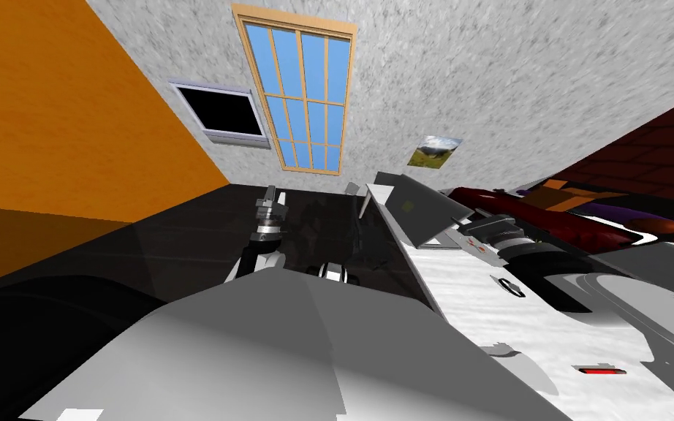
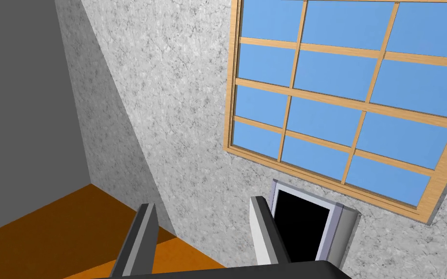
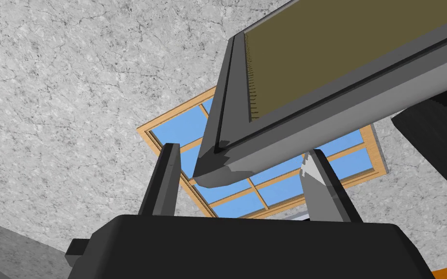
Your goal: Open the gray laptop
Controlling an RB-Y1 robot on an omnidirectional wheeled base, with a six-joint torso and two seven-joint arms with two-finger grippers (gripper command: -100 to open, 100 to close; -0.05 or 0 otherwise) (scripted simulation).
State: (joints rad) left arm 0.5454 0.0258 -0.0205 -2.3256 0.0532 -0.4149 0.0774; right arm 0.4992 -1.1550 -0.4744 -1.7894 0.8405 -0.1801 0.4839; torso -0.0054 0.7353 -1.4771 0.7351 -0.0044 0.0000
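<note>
head view: laptop (image 1: 422,207) on white table (image 1: 468,308)

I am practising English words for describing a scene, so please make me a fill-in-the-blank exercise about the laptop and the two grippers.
1. The gray laptop stands on a ___ table.
2. A corner of the lid lies between the fingers of the right gripper, which are ___.
3. The left gripper holds ___.

Missing words: white; open; nothing.
</note>
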